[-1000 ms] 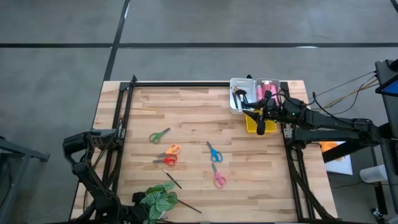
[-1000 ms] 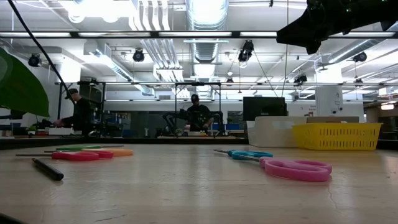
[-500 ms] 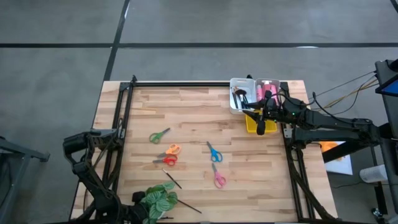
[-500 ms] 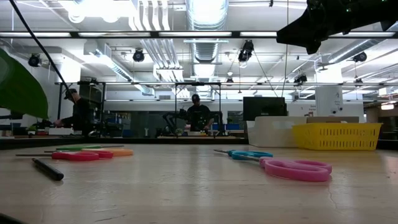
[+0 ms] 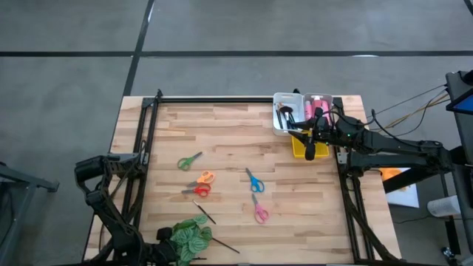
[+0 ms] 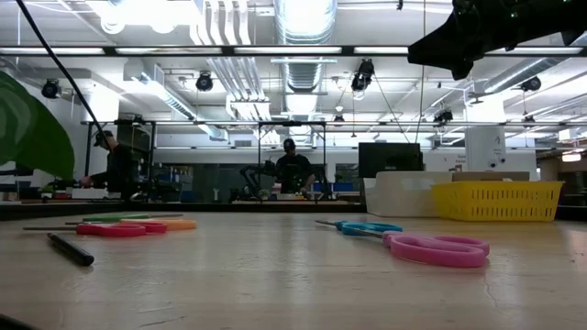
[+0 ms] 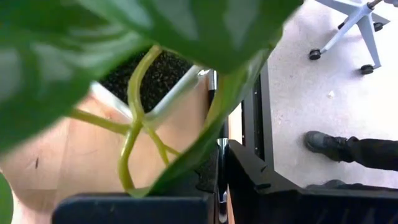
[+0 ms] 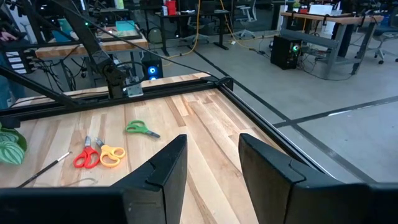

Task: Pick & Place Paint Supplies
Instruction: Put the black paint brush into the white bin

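We see five scissors (image 5: 253,180) scattered on the wooden surface (image 5: 229,133); right hand (image 5: 310,152) open above bins; left hand, among plant (image 5: 186,240) leaves, seems closed.

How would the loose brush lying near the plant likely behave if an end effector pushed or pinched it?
The brush is thin with a round-looking handle, so a sideways push would probably roll it across the wooden table. It lies flat, so pinching it looks awkward. It seems light and fairly stiff.

pale planked wooden tabletop (image 5: 229,140) looked matt and smooth, yellow plastic mesh basket (image 6: 496,201) was ribbed, pink plastic-handled scissors (image 6: 437,248) were pretty glossy
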